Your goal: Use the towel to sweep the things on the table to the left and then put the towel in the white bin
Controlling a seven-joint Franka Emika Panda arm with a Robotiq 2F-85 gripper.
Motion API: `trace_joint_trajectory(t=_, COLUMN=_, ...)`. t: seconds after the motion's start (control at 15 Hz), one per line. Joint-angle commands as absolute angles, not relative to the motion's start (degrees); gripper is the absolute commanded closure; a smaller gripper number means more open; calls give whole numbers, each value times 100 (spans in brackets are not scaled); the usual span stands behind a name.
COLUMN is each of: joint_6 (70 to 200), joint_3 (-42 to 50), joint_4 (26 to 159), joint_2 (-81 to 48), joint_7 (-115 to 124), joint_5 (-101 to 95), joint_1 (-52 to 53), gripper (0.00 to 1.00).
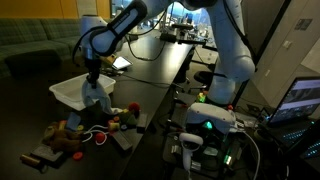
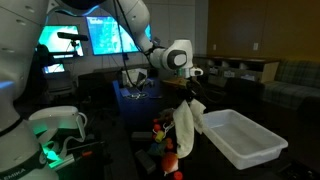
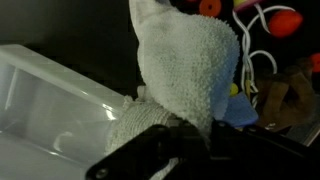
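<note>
My gripper (image 2: 187, 101) is shut on the towel (image 2: 184, 130), a white and pale blue cloth that hangs down from the jaws above the table. In the wrist view the towel (image 3: 185, 65) bulges out from between the fingers (image 3: 190, 140). It also shows in an exterior view (image 1: 95, 95). The white bin (image 2: 243, 139) stands on the table right beside the hanging towel; it also shows in an exterior view (image 1: 72, 90) and in the wrist view (image 3: 50, 105). A pile of small toys (image 1: 85, 128) lies on the table next to the bin.
Red and orange toys (image 2: 168, 152) lie below the towel. A white cable loop and a red object (image 3: 275, 25) lie on the dark table. Monitors (image 2: 105, 35) and cabling stand behind. The robot base (image 1: 205, 125) and equipment sit beside the table.
</note>
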State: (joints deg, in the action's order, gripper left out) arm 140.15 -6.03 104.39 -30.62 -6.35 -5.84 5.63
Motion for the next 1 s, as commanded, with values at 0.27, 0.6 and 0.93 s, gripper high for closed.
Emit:
trace_joint_trajectory(t=0.27, joint_6=14195, joint_3=-113, joint_4=12583, joint_2=-1040, joint_7=-1007, joint_5=-495, joint_1=-292, gripper=88)
trace_joint_trajectory(t=0.6, joint_6=14182, joint_3=645, joint_4=13134, joint_2=-424, joint_7=-657, joint_5=-1211, joint_1=-606, gripper=88)
trace_joint_trajectory(t=0.93, joint_6=13944, joint_3=1012, joint_4=13523, joint_2=21, joint_7=-122, joint_5=-2162, joint_1=-799, gripper=88)
